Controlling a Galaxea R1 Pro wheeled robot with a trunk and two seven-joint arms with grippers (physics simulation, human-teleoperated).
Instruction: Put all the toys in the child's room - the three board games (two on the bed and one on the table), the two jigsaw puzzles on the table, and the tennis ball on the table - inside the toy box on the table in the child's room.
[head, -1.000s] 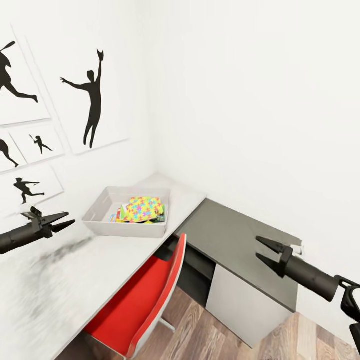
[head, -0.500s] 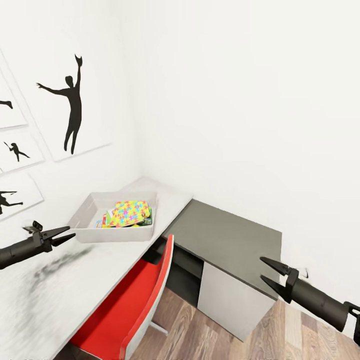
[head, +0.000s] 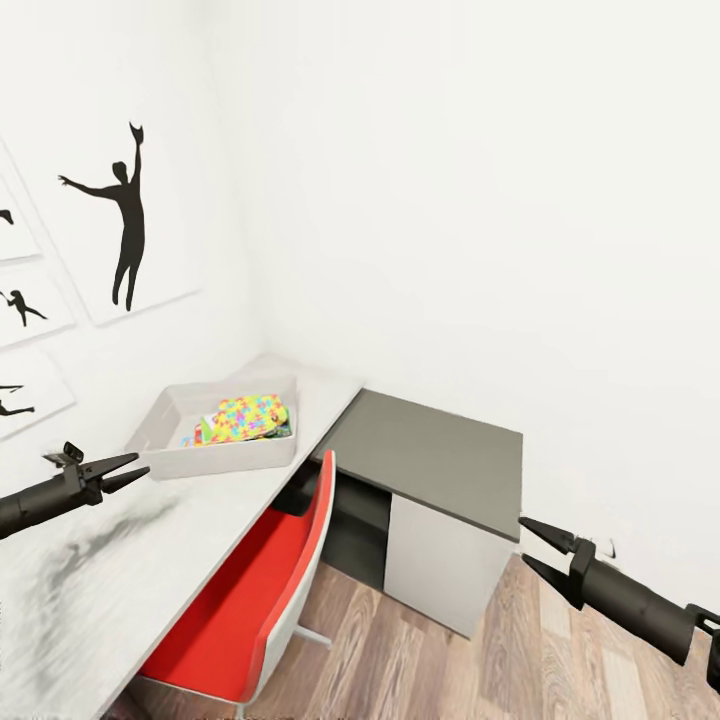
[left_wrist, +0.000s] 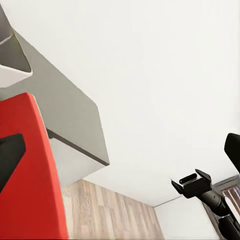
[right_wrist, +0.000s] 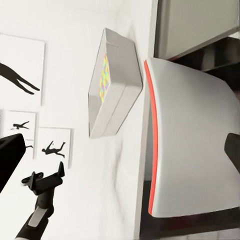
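Head view: toy box (head: 170, 455) on the pale worktop (head: 150, 560), holding a jigsaw puzzle (head: 245, 417) and apparently game boxes beneath; left gripper (head: 128, 470) and right gripper (head: 530, 546) both spread, empty.

Light grey toy box (head: 215, 455), multicoloured jigsaw puzzle (head: 243, 416), red chair (head: 255, 590), seemingly wood-plank floor (head: 440, 660).
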